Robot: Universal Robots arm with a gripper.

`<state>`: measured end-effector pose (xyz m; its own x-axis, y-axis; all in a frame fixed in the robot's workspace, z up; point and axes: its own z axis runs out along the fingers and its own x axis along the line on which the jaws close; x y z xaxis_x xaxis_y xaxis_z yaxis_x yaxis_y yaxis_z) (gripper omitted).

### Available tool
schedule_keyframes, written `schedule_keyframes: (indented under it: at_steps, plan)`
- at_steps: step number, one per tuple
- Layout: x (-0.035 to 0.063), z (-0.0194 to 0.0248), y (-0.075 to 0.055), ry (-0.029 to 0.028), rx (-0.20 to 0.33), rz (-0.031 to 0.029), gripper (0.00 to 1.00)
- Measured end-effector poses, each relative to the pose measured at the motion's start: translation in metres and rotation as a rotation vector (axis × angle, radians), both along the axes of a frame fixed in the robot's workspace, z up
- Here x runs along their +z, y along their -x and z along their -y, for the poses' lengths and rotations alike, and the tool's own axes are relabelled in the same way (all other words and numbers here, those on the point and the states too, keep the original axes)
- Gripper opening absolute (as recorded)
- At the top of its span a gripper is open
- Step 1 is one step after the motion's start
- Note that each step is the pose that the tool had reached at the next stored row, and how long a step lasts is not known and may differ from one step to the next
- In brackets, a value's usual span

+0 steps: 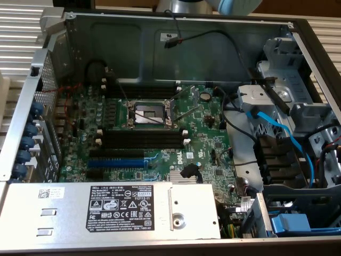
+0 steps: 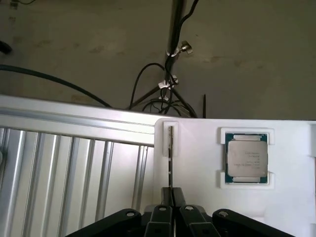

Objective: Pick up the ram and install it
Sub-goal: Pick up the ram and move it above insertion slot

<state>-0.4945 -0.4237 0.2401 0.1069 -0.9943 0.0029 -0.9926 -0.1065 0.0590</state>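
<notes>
Between the black fingers of the end effector (image 2: 172, 193) sits the long, thin, dark green-black ram (image 2: 170, 158), seen edge-on; the fingers are clenched about its middle. The ram is upright in a narrow slot of a white moulded plastic tray (image 2: 197, 148), not lifted clear. A square silver-lidded processor chip (image 2: 247, 158) lies flat in its own recess of the same tray, beside the ram's slot and apart from it. The tray rests on a ribbed aluminium bench (image 2: 74, 173); past the bench edge is a grey floor (image 2: 74, 49) with a stand and loose black cables (image 2: 163, 94). The exterior view looks down into an open grey metal computer case (image 1: 176, 42) with a green motherboard (image 1: 160, 160). The square metal processor socket (image 1: 149, 113) is near the board's centre. At 6 o'clock of the socket are long black memory slots with white end clips (image 1: 141, 138), nothing seated in them. At 7 o'clock of the socket is a blue expansion slot (image 1: 116, 162). At 6 o'clock of the case is a grey labelled power supply box (image 1: 112, 208). At 3 o'clock a light blue flat cable (image 1: 272, 122) crosses the drive bay.
</notes>
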Motion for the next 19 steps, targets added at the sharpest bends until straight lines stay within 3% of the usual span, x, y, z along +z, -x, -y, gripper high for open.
schedule_keyframes:
  at_steps: [10,19]
  plan:
    - [0.0293,0.0000,0.000,0.0002,0.000,0.0001,0.12]
    - [0.0681,0.0000,0.000,0.0012,0.000,-0.0001,0.12]
